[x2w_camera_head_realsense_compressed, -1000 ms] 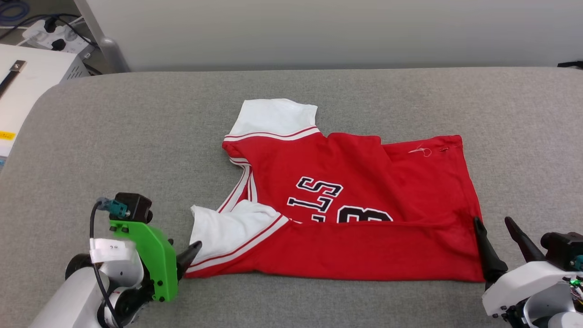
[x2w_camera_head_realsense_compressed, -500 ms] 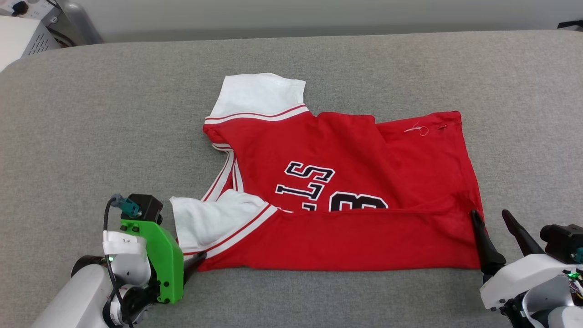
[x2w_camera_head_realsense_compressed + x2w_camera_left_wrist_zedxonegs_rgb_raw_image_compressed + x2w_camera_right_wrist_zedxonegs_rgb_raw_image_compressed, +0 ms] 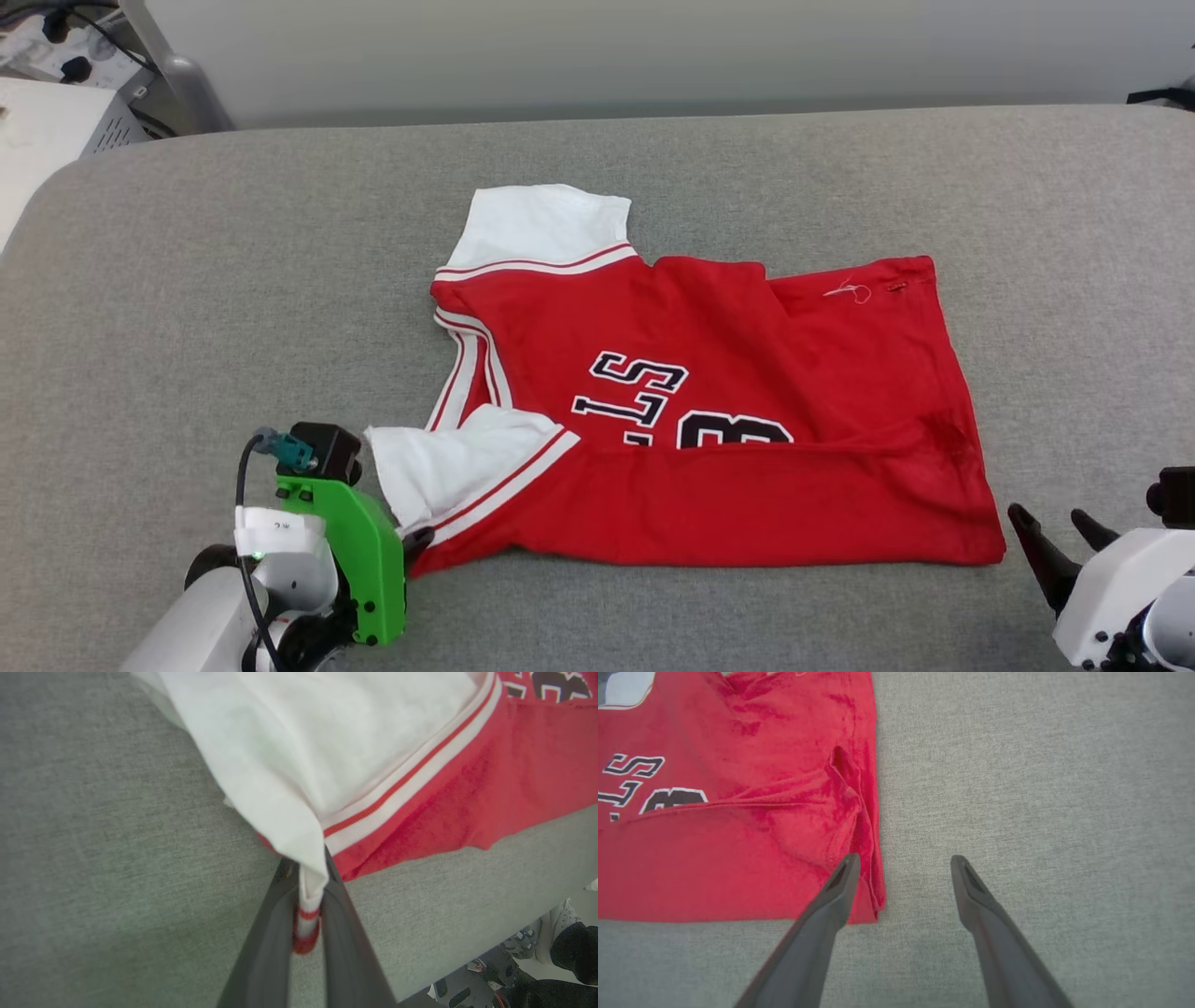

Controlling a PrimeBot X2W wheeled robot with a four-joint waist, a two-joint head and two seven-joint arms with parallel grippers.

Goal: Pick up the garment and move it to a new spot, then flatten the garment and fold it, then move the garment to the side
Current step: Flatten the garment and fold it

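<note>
The garment [image 3: 728, 392], a red jersey with white sleeves and black lettering, lies on the grey cushion with its near long edge folded over the front, hiding part of the letters. My left gripper [image 3: 417, 541] is shut on the garment's near left corner, where the white sleeve meets the striped trim; the left wrist view has that trim [image 3: 308, 905] pinched between the two fingers. My right gripper [image 3: 1057, 528] stands open just off the garment's near right corner. In the right wrist view its left finger [image 3: 840, 891] overlaps the red hem [image 3: 868, 858] and holds nothing.
The grey cushion [image 3: 233, 308] spreads wide around the garment. A white cabinet [image 3: 47, 140] and power strips with cables [image 3: 56, 37] stand beyond its far left corner. The cushion's front edge [image 3: 467, 933] drops off close behind my left gripper.
The head camera shifted between frames. My right gripper has drawn back from the garment's right hem, now apart from it. My left gripper closed in on the near left corner and took hold.
</note>
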